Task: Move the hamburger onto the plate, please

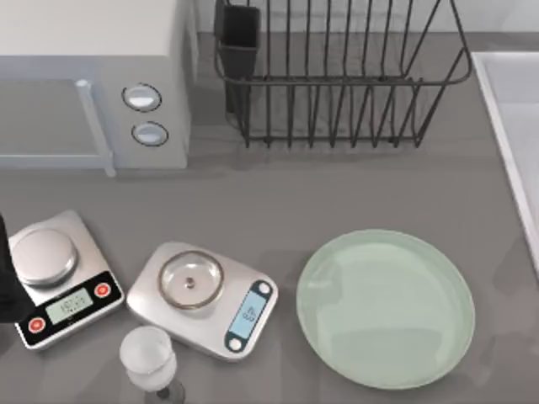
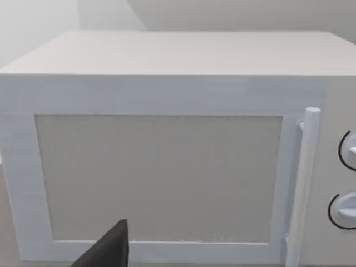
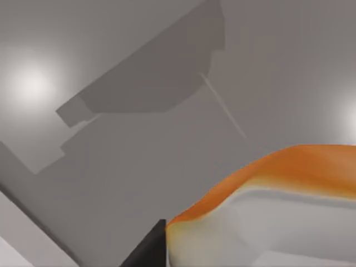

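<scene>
Hamburger (image 3: 267,183) is showing up close in the right wrist view as an orange-brown rounded surface with a pale patch, lying right beside a dark finger (image 3: 147,250) of the right tool; whether that tool is clenched on it or released, I cannot tell. Behind it the grey desk (image 3: 139,167) is carrying a broad shadow. From above, the plate (image 1: 386,308) is sitting bare on the desk toward the right side, pale mint-green with a shallow rim. To its left a silver kitchen scale (image 1: 202,299) with a round steel pan is lying at an angle, and a second scale (image 1: 61,278) is resting farther left near the edge. A clear glass (image 1: 150,360) is standing just in front of the first scale. A white microwave (image 1: 93,80) is occupying the far left, and a black wire dish rack (image 1: 341,76) is standing beside it at the back. The left wrist view is facing the microwave door, with a dark finger (image 2: 108,250) of the left tool poking into the lower edge; I cannot tell its state.
</scene>
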Available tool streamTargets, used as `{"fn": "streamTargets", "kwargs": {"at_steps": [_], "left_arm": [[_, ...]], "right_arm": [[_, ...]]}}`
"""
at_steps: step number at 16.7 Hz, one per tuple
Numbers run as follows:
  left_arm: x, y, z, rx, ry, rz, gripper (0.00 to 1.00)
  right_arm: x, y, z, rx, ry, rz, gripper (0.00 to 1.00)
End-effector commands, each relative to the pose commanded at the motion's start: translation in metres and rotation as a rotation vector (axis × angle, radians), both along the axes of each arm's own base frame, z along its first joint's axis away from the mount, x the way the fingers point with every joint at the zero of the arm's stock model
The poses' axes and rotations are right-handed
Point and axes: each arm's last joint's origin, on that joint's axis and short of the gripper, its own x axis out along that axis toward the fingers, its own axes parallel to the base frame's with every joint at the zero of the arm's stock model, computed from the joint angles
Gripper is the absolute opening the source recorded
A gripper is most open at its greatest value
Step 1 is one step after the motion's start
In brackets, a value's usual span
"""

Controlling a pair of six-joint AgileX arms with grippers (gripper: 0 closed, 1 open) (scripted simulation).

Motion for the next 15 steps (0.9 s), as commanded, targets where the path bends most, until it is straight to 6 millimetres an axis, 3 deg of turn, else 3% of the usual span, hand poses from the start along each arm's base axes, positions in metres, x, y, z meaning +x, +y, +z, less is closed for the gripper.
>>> {"fn": "streamTargets", "kwargs": {"at_steps": [2, 9, 12, 15], "left_arm": [[0.000, 0.000, 0.000, 0.000, 0.000, 0.000, 1.00], [0.000, 0.000, 0.000, 0.000, 0.000, 0.000, 1.00], [0.000, 0.000, 0.000, 0.000, 0.000, 0.000, 1.00], [0.000, 0.000, 0.000, 0.000, 0.000, 0.000, 1.00]], "right_arm": [[-0.001, 0.000, 0.013, -0.001, -0.023, -0.002, 0.00], [0.004, 0.004, 0.014, -0.001, -0.021, 0.050, 0.00], [0.020, 0.018, 0.017, -0.001, -0.017, 0.245, 0.00], [0.041, 0.045, 0.018, 0.003, -0.004, 0.575, 0.00]]}}
